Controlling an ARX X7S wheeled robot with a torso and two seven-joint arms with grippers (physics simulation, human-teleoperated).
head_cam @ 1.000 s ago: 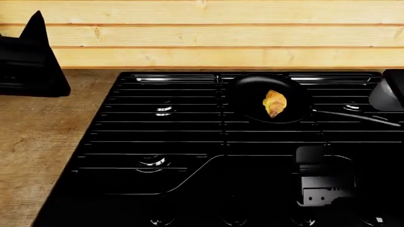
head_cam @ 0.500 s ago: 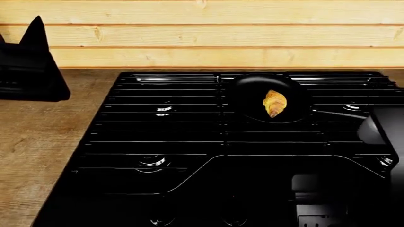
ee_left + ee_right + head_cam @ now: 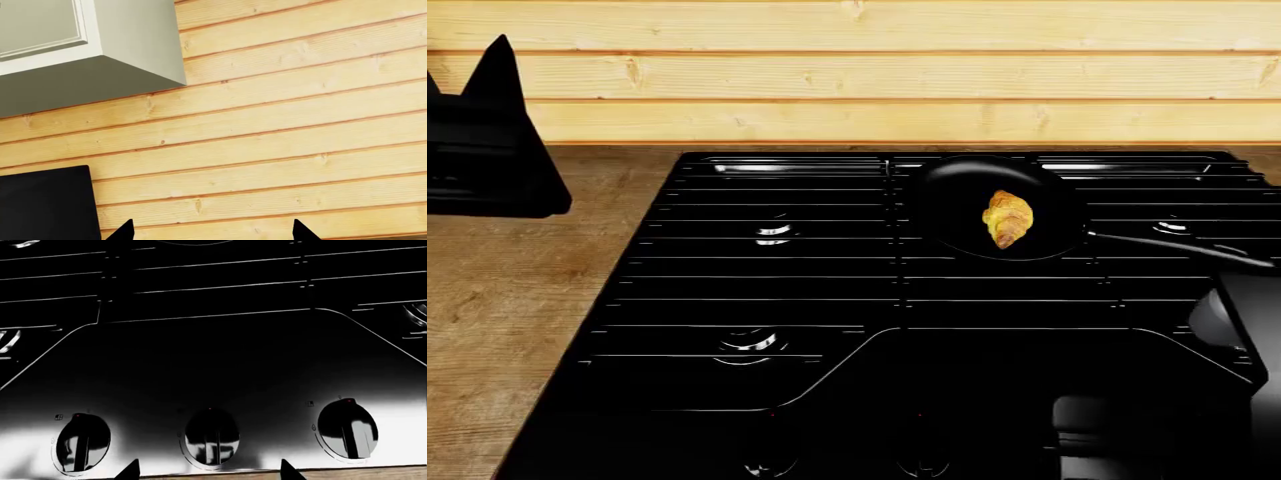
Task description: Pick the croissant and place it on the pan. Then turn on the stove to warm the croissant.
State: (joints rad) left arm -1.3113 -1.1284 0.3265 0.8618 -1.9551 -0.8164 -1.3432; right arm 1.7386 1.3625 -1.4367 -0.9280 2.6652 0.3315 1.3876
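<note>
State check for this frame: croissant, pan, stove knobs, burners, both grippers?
croissant: lying in the pan, not held.
pan: on the stove's back grate, handle toward the robot's right.
stove: no flame visible at any burner.
knobs: three in view, untouched, bars upright.
left gripper: open, empty, facing the wooden wall.
right gripper: open, empty, pointed at the middle knob.

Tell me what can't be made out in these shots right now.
- Right claw: only two fingertips show at the right wrist view's edge; the head view shows just dark arm at its lower right.
- Left claw: only tips, against the wooden wall.
- Stove knobs: cut off by the head view's bottom edge; their markings are too small in the wrist view.
- Which knob serves the burner under the pan with the croissant.
</note>
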